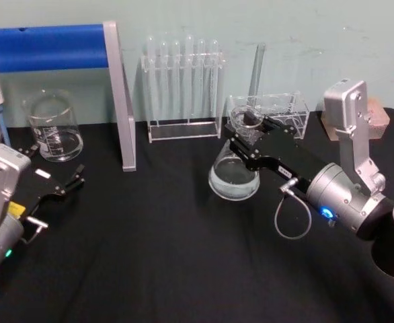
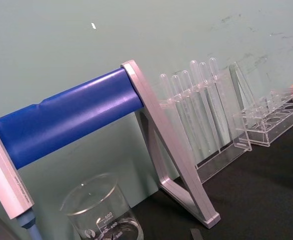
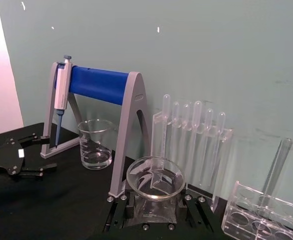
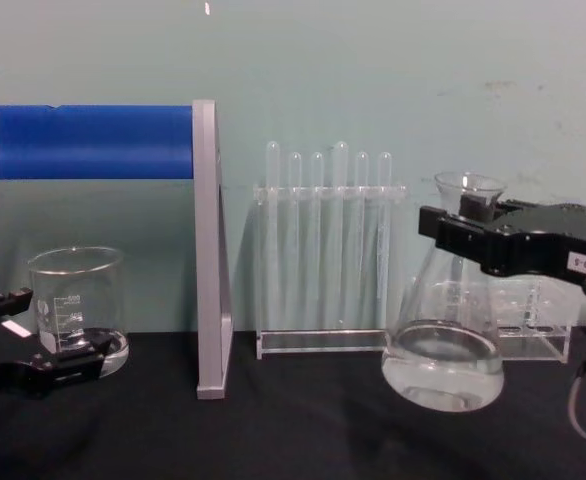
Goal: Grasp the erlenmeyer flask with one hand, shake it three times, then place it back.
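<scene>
Right claw (image 1: 245, 134) clenched on neck of erlenmeyer flask (image 1: 234, 176), just under flared rim. Flask body below claw, tilted, a little clear liquid pooled in wide base, above black counter (image 1: 163, 249). Test tube rack (image 1: 183, 91) behind claw, toward wall. Left claw (image 1: 52, 166) parked well off to left, fingers spread, grasping nothing; beaker (image 1: 52, 128) just beyond it.

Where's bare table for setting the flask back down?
Free: front-centre table, between the left gripper and the erlenmeyer flask held by the right gripper. Crowded: back row along the wall, with beaker, pipette stand, test tube rack.
</scene>
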Controlling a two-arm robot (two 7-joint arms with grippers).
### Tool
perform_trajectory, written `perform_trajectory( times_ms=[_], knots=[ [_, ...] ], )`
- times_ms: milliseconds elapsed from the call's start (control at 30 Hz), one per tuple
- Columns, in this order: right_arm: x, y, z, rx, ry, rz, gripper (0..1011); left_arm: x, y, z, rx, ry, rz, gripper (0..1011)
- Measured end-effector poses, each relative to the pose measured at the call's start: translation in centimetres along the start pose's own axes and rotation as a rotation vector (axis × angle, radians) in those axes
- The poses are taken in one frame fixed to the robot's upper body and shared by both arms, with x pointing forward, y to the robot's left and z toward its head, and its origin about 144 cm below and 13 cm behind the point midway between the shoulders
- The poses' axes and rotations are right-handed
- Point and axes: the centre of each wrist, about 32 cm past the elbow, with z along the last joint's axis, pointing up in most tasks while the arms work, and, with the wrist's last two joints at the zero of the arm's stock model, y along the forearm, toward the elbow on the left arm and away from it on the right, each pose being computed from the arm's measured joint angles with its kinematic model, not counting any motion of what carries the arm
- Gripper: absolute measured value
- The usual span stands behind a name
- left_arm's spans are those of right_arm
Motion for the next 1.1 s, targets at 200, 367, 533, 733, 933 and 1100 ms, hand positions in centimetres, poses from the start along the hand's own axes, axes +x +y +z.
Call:
perform_trajectory(
  times_ms=[200,367,533,733,933,1100],
  knots=[
    [-0.1,0.0,-0.4,-0.003,-0.004,0.004,453,0.0,0.0,0.0,0.000,0.000,0.000,1001],
    [-0.3,0.1,-0.9,-0.013,-0.011,0.006,453,0.0,0.0,0.0,0.000,0.000,0.000,1001],
    [-0.4,0.1,-1.7,-0.025,-0.014,0.007,453,0.0,0.0,0.0,0.000,0.000,0.000,1000],
    [-0.6,0.1,-2.7,-0.037,-0.017,0.009,453,0.0,0.0,0.0,0.000,0.000,0.000,1001],
    [-0.8,0.1,-3.5,-0.051,-0.012,0.013,453,0.0,0.0,0.0,0.000,0.000,0.000,1001],
    [-0.9,0.0,-4.0,-0.060,-0.010,0.015,453,0.0,0.0,0.0,0.000,0.000,0.000,1001]
  ],
)
